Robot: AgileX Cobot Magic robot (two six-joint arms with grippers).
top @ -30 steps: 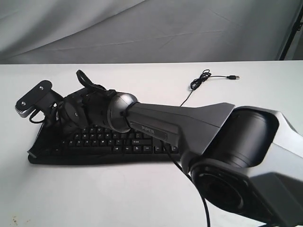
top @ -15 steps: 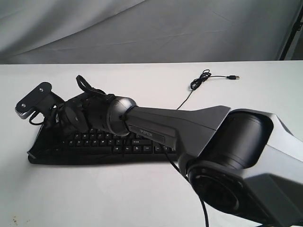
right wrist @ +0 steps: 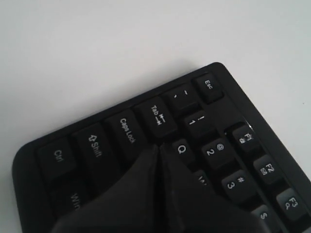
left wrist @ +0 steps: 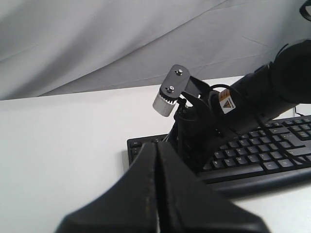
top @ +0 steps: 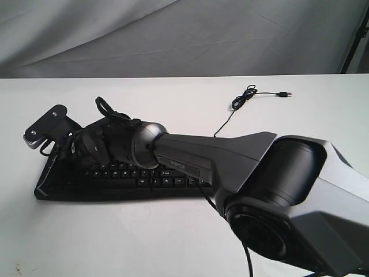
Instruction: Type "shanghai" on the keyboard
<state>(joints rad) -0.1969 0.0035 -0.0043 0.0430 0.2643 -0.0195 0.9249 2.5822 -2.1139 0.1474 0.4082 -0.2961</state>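
Observation:
The black keyboard (top: 144, 180) lies on the white table (top: 115, 236), left of centre. My right arm (top: 196, 153) reaches across to the keyboard's left end. The right gripper (right wrist: 159, 146) is shut, its tips low over the keys beside Caps Lock, Tab and Q. I cannot tell whether they touch a key. The left wrist view shows the keyboard (left wrist: 262, 158) with the right arm's wrist (left wrist: 194, 131) over its Esc end. My left gripper (left wrist: 157, 145) is shut on nothing and stays apart from the keyboard, above bare table. It is not in the exterior view.
The keyboard's thin USB cable (top: 245, 99) runs to the back right, coiled, with its plug (top: 284, 93) loose on the table. A grey cloth backdrop (top: 173, 34) hangs behind the table. A dark stand (top: 356, 40) is at the far right.
My right arm has sunk a little and its wrist has shifted slightly right over the keyboard's left end. The keyboard and cable have stayed put.

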